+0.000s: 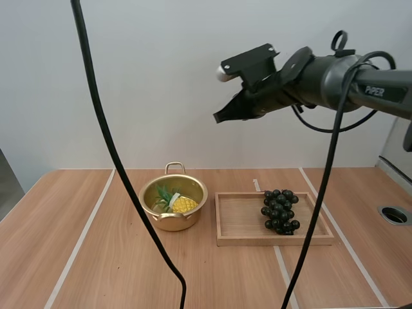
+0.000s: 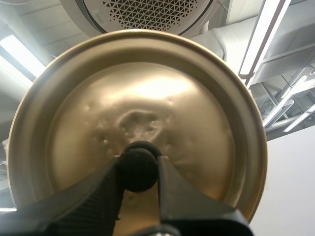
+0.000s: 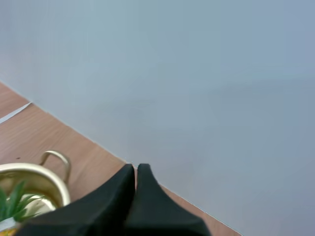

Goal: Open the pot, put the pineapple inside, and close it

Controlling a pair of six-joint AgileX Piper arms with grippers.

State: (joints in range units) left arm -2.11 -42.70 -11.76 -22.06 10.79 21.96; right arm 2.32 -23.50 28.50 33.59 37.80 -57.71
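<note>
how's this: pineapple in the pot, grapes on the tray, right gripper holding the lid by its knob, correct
One slip: the left gripper, not the right, holds the lid by its knob, as the left wrist view shows. The right gripper is shut on nothing. The pineapple is in the pot and the grapes are on the tray.

Pot (image 1: 170,223) on the surface (image 1: 96,257) left of centre, pineapple (image 1: 182,205) inside it, wooden tray (image 1: 241,223) just right of it, grapes (image 1: 279,210) in the tray's right half, lid (image 2: 167,98) between the left jaws by its knob.
</note>
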